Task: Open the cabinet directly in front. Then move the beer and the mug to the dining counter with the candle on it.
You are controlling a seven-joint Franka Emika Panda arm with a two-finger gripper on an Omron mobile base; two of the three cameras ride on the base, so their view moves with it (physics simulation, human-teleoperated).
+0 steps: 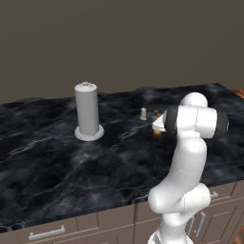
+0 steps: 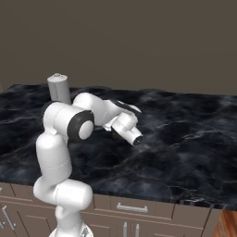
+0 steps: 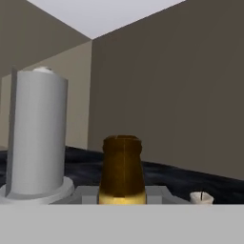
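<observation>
Between the fingers the beer bottle (image 3: 122,170) stands upright, gripped, neck up, over the desk (image 1: 57,162); candle (image 3: 201,197) just to its side.

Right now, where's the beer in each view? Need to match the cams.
Left base view: beer, right of centre on the dining counter, mostly hidden behind the arm, right of the candle.
Right base view: I cannot make it out; the arm covers that spot.
Hand view: bottom centre, between the gripper's fingers.
Shared landmark: tall grey cylinder.
</observation>
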